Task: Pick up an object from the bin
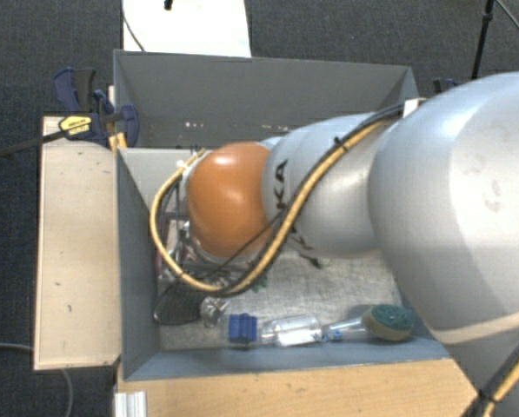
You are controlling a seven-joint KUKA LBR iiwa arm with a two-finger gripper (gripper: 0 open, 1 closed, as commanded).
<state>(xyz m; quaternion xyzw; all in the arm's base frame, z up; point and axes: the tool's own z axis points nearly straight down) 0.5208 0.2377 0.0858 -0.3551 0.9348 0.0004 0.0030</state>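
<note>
My gripper (181, 250) is down in the bin's left front part, mostly hidden under the arm's orange cover, with only bits of its metal body showing. A dark, flat thing (176, 307) lies just below it, in the front left corner of the bin. To the right of that, along the front wall, lies a long clear-handled brush (294, 329) with a blue end on the left and a round grey-green head on the right. Whether anything is in the gripper is hidden.
The thick silver arm crosses the bin from the right and covers its middle and right side. A yellow-black cable loops around the orange cover. The bin's left and front walls are close to the gripper.
</note>
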